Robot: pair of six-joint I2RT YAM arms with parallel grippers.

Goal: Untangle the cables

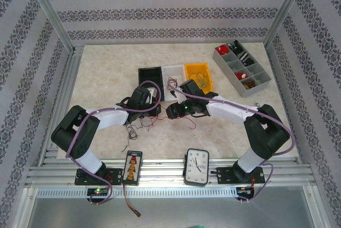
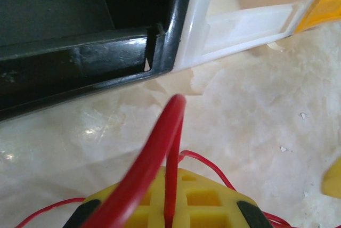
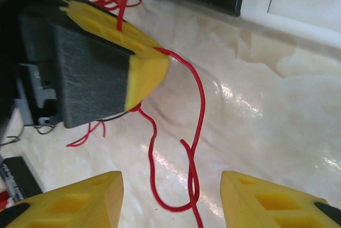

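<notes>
Upper left, the left pincer clamps a thin red cable. Along the bottom edge, the right pincer stands wide, the cable's loop between its fingers.

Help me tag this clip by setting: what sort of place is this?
Probably a robot lab test cell: aluminium frame posts, wallpaper-patterned wall panels enclosing a marble-look table, and a grey compartment tray of small parts.

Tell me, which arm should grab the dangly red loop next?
Probably the right one. The right fingers are open, and the red cable hangs in a loop between them. The left fingers are pinching that cable higher up, so they're busy holding it.
</notes>
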